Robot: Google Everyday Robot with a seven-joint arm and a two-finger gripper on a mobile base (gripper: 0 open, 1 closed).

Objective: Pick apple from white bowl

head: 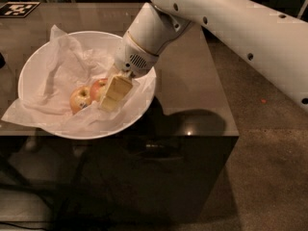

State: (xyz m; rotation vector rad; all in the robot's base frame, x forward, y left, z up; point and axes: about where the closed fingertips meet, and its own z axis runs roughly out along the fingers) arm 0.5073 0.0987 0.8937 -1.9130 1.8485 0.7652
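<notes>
The white bowl [36, 64] stands on the left part of a dark table and is lined with crumpled white paper. Two apples lie in it side by side. The apple [79, 99] is yellow-orange with a small dark sticker and lies at the front left. A redder apple [97, 88] lies just right of it. My gripper [111, 99] reaches down into the bowl from the upper right. Its cream tip is right against the redder apple and hides part of it. It stands a little right of the stickered apple.
The dark glossy table [192, 95] ends at its front edge just below the bowl and at its right edge near the brown floor [269, 167]. A black-and-white marker tag [17, 8] lies at the table's far left corner. My white arm [231, 28] spans the upper right.
</notes>
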